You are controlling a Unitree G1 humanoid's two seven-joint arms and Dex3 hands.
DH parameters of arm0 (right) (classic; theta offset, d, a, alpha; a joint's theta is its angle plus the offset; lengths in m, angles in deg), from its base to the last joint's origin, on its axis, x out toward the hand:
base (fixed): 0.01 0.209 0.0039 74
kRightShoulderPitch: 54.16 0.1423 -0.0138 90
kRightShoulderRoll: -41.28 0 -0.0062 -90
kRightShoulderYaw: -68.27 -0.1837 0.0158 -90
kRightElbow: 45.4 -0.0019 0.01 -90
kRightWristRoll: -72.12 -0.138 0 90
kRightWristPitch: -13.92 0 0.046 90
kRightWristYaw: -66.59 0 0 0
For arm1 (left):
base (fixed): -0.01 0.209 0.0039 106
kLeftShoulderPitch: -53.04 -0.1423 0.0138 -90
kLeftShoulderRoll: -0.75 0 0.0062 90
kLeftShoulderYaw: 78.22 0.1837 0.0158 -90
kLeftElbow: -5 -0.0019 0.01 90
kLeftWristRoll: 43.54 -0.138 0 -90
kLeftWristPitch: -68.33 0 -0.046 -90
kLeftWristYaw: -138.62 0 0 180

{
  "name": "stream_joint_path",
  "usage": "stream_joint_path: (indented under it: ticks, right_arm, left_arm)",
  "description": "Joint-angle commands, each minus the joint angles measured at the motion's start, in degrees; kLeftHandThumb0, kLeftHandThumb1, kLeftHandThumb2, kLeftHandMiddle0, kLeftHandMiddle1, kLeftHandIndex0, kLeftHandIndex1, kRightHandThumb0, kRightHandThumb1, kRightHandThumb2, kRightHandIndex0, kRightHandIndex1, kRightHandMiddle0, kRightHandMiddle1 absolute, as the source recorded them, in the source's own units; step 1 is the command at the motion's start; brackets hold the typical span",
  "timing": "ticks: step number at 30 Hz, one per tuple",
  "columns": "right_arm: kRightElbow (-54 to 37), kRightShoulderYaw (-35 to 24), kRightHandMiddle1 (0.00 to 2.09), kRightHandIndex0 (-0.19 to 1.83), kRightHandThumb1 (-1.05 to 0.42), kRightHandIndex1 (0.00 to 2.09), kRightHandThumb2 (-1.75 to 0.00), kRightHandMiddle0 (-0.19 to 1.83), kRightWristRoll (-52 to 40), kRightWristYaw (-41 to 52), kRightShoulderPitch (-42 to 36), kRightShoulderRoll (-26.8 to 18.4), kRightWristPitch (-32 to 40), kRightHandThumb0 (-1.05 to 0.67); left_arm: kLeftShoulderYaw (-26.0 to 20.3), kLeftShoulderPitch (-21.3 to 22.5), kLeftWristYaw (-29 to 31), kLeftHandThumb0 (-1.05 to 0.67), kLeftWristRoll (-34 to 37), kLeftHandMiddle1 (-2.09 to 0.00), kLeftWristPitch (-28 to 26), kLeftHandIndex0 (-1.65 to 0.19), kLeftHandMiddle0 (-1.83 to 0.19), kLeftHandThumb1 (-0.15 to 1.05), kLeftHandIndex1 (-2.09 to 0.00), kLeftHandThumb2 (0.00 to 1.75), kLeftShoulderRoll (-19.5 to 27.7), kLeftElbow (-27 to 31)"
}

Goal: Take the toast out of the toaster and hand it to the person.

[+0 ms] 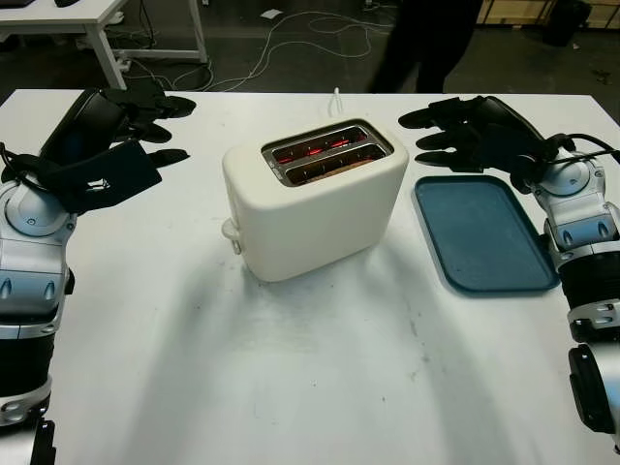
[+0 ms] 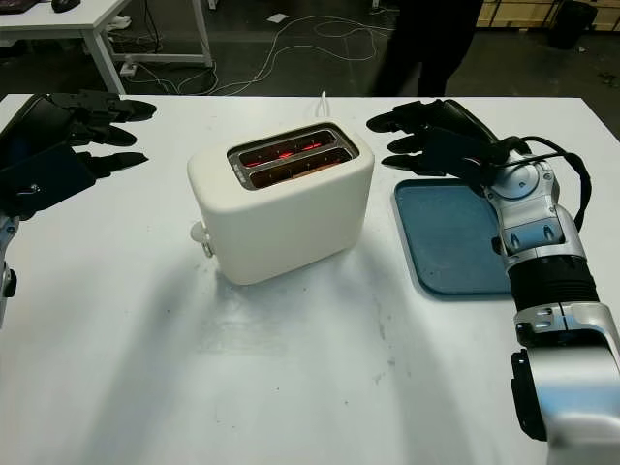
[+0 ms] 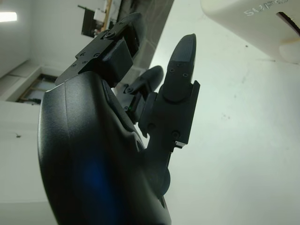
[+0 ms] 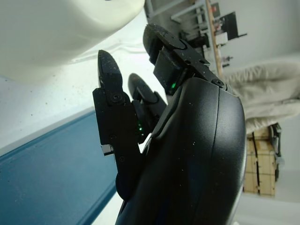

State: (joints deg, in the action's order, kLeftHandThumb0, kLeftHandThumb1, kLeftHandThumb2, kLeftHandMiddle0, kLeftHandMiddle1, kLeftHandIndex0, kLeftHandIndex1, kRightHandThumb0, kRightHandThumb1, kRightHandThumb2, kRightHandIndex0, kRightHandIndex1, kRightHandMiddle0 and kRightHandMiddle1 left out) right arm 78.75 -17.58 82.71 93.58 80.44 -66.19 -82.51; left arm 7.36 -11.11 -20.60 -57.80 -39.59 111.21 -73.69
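Note:
A cream toaster (image 1: 315, 199) stands mid-table, its two top slots glowing red. Brownish toast (image 1: 329, 167) sits low inside the nearer slot, barely showing. My left hand (image 1: 167, 128) hovers open to the left of the toaster, a hand's width away, holding nothing. On the other side, my right hand (image 1: 418, 134) is open, fingers pointing at the toaster's top corner, just over the far end of the blue tray (image 1: 484, 237). In the right wrist view the toaster's wall (image 4: 61, 28) is close ahead of the fingers (image 4: 110, 75). A person's dark legs (image 1: 426, 44) stand beyond the table's far edge.
The toaster's lever knob (image 1: 231, 231) sticks out on its near-left end. A white cord (image 1: 336, 97) runs off behind it. The white table (image 1: 310, 368) stretches in front. Cables and another table (image 1: 97, 15) lie on the floor behind.

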Motion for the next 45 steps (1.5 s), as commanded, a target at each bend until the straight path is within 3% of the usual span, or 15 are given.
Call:
stream_joint_path:
  ticks: [1, 45]
  right_arm:
    - [0.55, 0.09, 0.00, 0.76, -0.92, 0.00, -0.08, 0.69, 0.15, -0.10, 0.46, -0.07, -1.41, -0.27]
    - [-1.27, -0.07, 0.00, 0.75, -0.92, 0.00, -0.09, 0.68, 0.00, 0.11, 0.06, 0.11, 1.27, -0.28]
  left_arm:
    - [-0.28, -0.15, 0.20, -0.31, 0.30, -0.51, -0.23, -0.71, -0.58, 0.92, 0.00, 0.02, 0.19, 0.54]
    - [-0.30, -0.56, -0.04, -0.32, 0.26, -0.51, 0.28, -0.71, -0.59, 0.92, -0.01, 0.02, 0.26, 0.50]
